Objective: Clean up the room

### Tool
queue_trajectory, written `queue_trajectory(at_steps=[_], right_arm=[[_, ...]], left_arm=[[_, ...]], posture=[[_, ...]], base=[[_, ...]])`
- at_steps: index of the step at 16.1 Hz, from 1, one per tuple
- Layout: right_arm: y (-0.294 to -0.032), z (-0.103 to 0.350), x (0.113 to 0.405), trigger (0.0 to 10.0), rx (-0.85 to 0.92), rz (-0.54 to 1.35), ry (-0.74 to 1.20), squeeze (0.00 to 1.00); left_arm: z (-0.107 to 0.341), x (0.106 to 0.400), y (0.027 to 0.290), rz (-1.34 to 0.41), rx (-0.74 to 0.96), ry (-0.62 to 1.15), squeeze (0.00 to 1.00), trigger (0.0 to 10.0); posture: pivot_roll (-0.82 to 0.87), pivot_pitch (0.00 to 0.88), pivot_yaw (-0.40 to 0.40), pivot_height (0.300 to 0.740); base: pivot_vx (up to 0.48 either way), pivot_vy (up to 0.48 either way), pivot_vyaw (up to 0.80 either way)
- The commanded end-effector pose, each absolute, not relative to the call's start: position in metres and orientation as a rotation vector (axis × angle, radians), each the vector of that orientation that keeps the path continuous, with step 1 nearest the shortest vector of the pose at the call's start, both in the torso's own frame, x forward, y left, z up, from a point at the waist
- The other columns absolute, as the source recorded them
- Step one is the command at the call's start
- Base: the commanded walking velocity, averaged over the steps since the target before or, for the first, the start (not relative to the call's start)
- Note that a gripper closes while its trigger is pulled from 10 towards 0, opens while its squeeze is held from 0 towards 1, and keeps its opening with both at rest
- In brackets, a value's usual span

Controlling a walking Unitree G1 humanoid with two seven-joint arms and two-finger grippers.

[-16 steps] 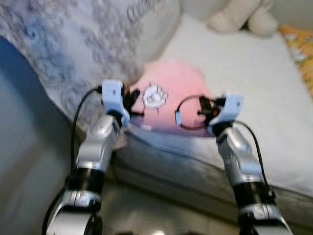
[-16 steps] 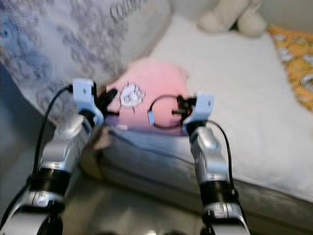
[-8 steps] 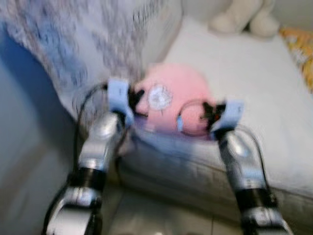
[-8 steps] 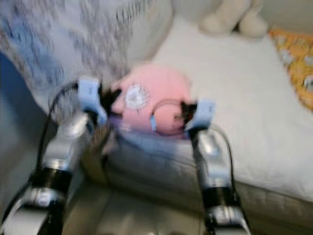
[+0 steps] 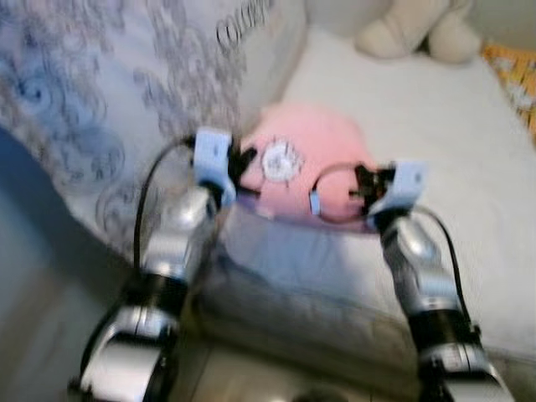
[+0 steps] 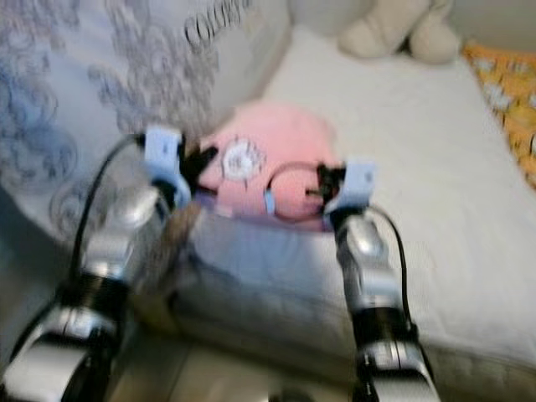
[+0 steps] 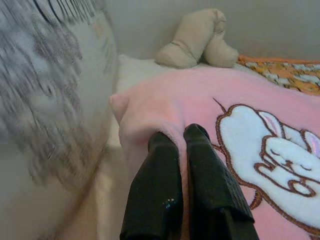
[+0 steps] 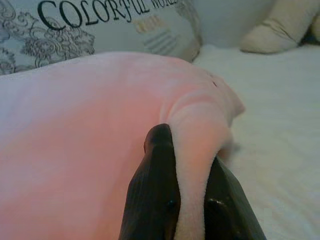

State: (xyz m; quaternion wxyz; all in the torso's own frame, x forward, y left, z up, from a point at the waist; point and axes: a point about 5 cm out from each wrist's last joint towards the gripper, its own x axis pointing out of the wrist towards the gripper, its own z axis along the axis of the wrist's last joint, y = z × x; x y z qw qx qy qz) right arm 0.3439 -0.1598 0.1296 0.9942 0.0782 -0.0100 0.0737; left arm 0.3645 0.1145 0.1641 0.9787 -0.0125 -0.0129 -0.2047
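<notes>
A pink pillow (image 5: pixel 306 159) with a white rabbit patch (image 7: pixel 280 155) lies near the front edge of a white bed (image 5: pixel 435 117). My left gripper (image 5: pixel 243 163) is shut on the pillow's left edge; in the left wrist view a fold of pink cloth sits pinched between its black fingers (image 7: pixel 165 185). My right gripper (image 5: pixel 356 186) is shut on the pillow's right corner, and the right wrist view shows pink cloth squeezed between its fingertips (image 8: pixel 160 175).
A large grey-white patterned pillow (image 5: pixel 126 92) with printed lettering leans at the left of the bed. A cream plush toy (image 5: pixel 419 29) sits at the far end. An orange patterned cloth (image 5: pixel 515 79) lies at the far right. The mattress edge (image 5: pixel 335 285) faces me.
The camera has shifted and the picture is blurred. Both grippers keep their hold on the pink pillow, which sits slightly higher and further right in the view.
</notes>
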Motion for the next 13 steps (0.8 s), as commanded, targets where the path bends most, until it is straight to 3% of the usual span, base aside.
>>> queue_trajectory(at_steps=[1,3,8,13], right_arm=[[-0.170,0.146,0.350,0.0,0.144,0.095,-0.092,0.00],[-0.166,0.150,0.360,0.0,0.165,0.122,-0.076,0.00],[-0.170,0.153,0.382,0.0,0.202,0.125,-0.012,0.00],[-0.168,0.149,0.391,0.0,0.168,0.106,0.026,0.00]], left_arm=[[0.181,0.371,0.139,-0.336,-0.001,-0.097,0.00,0.0],[0.185,0.379,0.146,-0.305,-0.006,-0.078,0.00,0.0],[0.191,0.398,0.151,-0.284,0.078,-0.035,0.00,0.0],[0.206,0.410,0.139,-0.279,0.131,-0.050,0.00,0.0]], posture=[[-0.02,0.000,0.004,0.740],[-0.01,0.000,0.003,0.740],[0.04,0.000,0.003,0.740],[0.07,0.074,0.016,0.740]], base=[[0.480,0.000,0.00],[0.480,0.000,0.00],[0.000,0.000,0.00],[0.000,0.000,0.00]])
